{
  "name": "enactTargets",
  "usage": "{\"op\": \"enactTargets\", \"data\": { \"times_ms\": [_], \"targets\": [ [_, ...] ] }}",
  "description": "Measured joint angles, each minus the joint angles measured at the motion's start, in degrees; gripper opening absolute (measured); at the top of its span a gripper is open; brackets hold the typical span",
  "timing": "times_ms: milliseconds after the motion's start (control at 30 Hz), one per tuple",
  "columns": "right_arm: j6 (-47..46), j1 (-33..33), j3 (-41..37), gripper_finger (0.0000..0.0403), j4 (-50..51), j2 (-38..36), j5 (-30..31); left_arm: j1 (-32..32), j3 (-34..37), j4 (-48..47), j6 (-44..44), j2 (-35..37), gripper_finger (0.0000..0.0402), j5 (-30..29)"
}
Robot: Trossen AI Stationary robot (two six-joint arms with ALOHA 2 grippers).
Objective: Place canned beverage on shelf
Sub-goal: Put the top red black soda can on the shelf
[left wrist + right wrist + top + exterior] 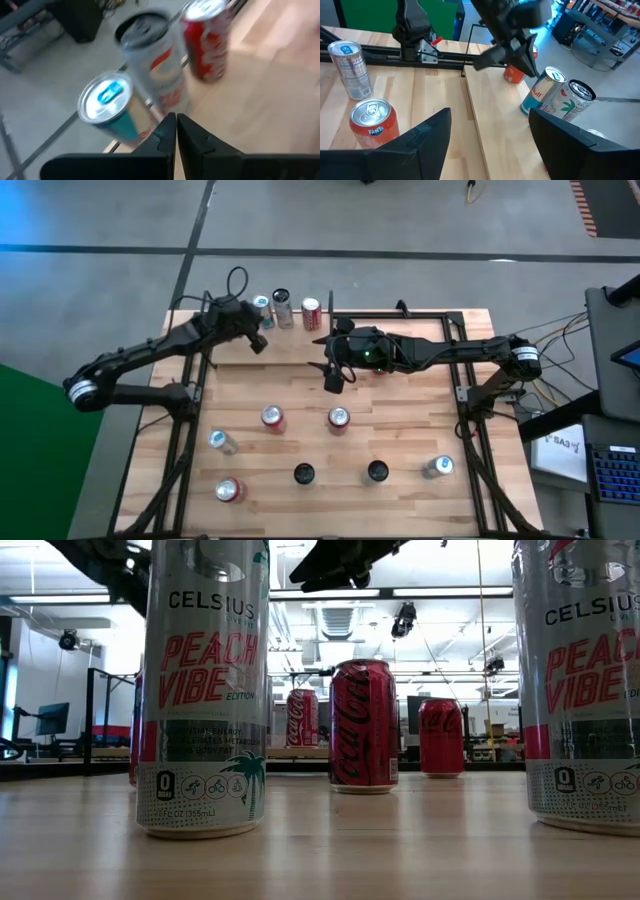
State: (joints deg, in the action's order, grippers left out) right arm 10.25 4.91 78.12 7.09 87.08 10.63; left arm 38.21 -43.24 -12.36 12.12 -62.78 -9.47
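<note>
Three cans stand upright in a row at the far edge of the light wood shelf board (pixel 400 340): a blue-topped can (pixel 262 306), a silver can (pixel 282 308) and a red can (pixel 311 313). My left gripper (pixel 257 340) hovers shut just on their near side, touching nothing; its wrist view shows its fingertips (pixel 176 120) before the blue-topped can (pixel 107 107) and silver can (pixel 152 60). My right gripper (pixel 334 375) hangs open over the board's middle, nothing between its fingers (pixel 490 145).
Several more cans stand on the table, nearer than the shelf board, among them two red ones (pixel 272 418) (pixel 338 419), a silver one (pixel 222 442) and two dark-topped ones (pixel 303 474) (pixel 376 471). Black rods (pixel 400 315) edge the board. A Fanta can (pixel 372 122) is well below and to the left of my right gripper.
</note>
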Motion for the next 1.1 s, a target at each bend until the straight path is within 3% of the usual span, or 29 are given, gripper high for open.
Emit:
{"op": "enactTargets", "data": {
  "times_ms": [367, 667, 867, 1100],
  "targets": [
    [-6.6, -0.2, 1.6, 0.0255, 2.1, 0.0, -0.1, -13.9, 0.8, 4.2, -5.0, 9.9, 0.0000, 0.0],
    [-14.3, -3.1, 7.9, 0.0253, 15.6, 0.0, -0.2, -24.6, 5.0, 17.4, -5.0, 13.1, 0.0000, 0.0],
    [-22.6, -3.8, 10.1, 0.0249, 25.8, 0.0, -0.6, -29.1, 7.3, 23.0, -4.9, 13.4, 0.0000, 0.0],
    [-31.1, -3.9, 10.8, 0.0247, 34.5, 0.1, -3.2, -30.3, 7.5, 23.9, -4.9, 13.3, 0.0000, 0.0]
  ]
}}
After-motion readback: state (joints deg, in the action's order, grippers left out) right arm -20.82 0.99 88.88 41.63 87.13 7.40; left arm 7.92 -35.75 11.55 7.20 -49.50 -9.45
